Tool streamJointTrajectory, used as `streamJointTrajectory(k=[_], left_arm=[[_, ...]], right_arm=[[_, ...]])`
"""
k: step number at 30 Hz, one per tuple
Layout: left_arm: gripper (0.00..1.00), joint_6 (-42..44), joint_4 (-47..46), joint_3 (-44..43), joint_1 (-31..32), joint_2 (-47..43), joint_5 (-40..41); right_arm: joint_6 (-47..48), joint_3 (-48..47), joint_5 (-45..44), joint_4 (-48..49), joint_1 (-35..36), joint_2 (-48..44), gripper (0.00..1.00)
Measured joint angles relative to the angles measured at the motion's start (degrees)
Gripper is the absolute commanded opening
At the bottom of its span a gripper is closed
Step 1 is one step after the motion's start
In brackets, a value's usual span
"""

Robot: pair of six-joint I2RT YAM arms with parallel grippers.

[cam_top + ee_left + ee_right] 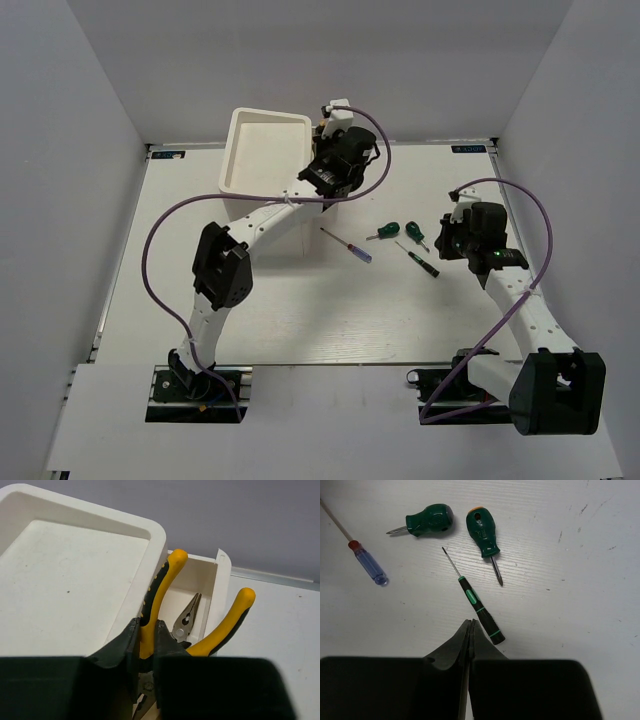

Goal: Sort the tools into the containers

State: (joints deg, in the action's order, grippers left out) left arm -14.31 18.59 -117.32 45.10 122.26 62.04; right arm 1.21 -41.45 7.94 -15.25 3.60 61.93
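My left gripper is shut on one handle of yellow-and-black pliers, held beside the tall white box over its pulled-out side drawer. The pliers' other handle splays to the right. The steel nose of a second pair of pliers lies in that drawer. My right gripper is shut and empty above the table. Just ahead of it lies a thin dark screwdriver with green bands. Beyond are two stubby green screwdrivers and a blue-handled screwdriver.
In the top view the white box stands at the back left, with my left gripper at its right side. The screwdrivers lie between the box and my right gripper. Grey walls enclose the table.
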Motion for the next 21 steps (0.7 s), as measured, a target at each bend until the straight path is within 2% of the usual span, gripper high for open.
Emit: streamJointTrajectory(k=[2,4,8,10,12,13,14,15,16,20,21], left_arm=[[0.44,-0.83,1.01,0.09,-0.31,-0.02,-0.13],[0.58,-1.46,1.18,0.13,-0.44,-0.11,-0.46],[0.65,-1.95,0.31,0.24,-0.79,-0.96,-1.51],[0.65,-1.57,-0.74,0.24,-0.76,-1.53,-2.19],[0.59,-0.92,-1.62,0.13,-0.61,-2.08,-2.73],[0.52,-0.59,-2.25,-0.09,-0.5,-2.29,-2.8],[0.22,-0.22,-2.82,-0.37,-0.35,-2.58,-3.1],[0.03,-0.33,-3.21,-0.46,-0.24,-2.97,-3.39],[0.0,-0.13,-3.52,-0.48,-0.13,-3.69,-3.91],[0.02,0.26,-3.21,3.69,-0.04,-11.08,-6.84],[0.14,0.15,-2.75,6.19,-0.04,-14.53,-7.06]], right_arm=[[-0.02,0.0,0.22,-0.02,-0.15,0.0,0.0],[-0.02,0.0,0.42,-0.02,-0.24,0.0,0.0],[0.04,0.0,1.2,-0.02,-0.26,0.0,0.0],[0.04,0.0,1.4,-0.04,-0.26,0.0,0.0],[0.09,0.0,1.64,-0.02,-0.26,0.0,0.0],[0.17,0.0,1.9,-0.04,-0.26,0.0,0.0],[0.37,0.0,2.54,-0.02,-0.28,0.0,0.0],[0.68,0.0,3.61,-0.02,-0.31,0.02,0.0],[0.96,0.0,5.16,0.0,-0.37,0.04,0.0],[2.97,-1.22,16.37,1.03,-0.46,2.64,0.0],[3.04,-2.03,19.63,2.25,-0.31,4.42,0.0]])
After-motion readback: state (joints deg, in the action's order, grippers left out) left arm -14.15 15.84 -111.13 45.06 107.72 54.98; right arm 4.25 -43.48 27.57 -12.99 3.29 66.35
